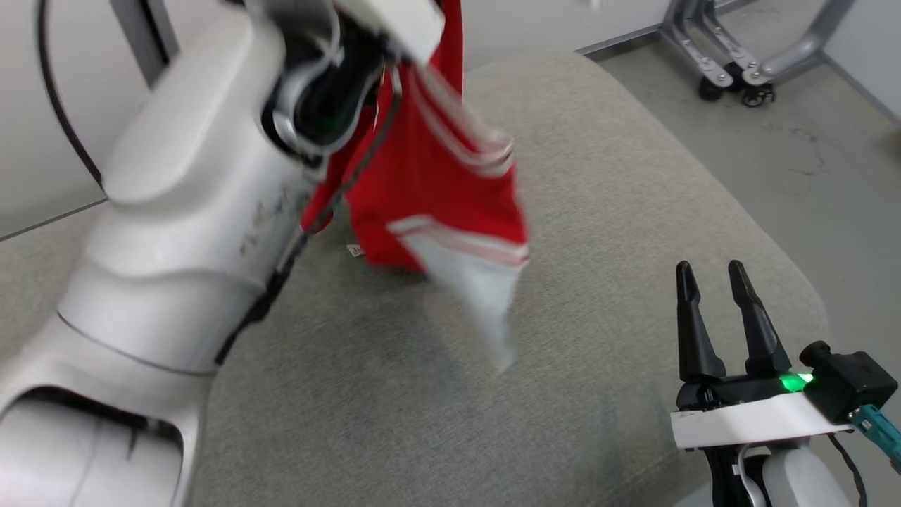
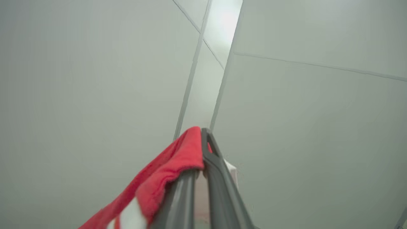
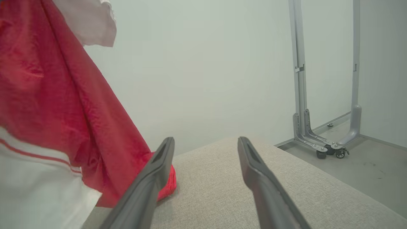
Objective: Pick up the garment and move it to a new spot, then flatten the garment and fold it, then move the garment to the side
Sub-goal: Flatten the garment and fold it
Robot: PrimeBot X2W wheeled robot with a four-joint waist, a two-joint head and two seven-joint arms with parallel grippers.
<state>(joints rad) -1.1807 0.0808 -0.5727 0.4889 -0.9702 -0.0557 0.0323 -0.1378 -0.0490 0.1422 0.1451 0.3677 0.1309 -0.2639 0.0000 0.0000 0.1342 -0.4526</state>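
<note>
- The grey cushion: the garment touches it with its lowest fold near the back edge, left of middle.
- The garment hangs, white sleeve dangling, from the raised left gripper, clamped tight on its cloth.
- The right gripper, over the front right corner: fingers parted, empty.

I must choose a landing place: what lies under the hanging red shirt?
Under the garment lies the grey cushion; the lowest red edge seems to touch it. The patch beneath the bunched cloth is covered, so nothing there can be checked.
</note>
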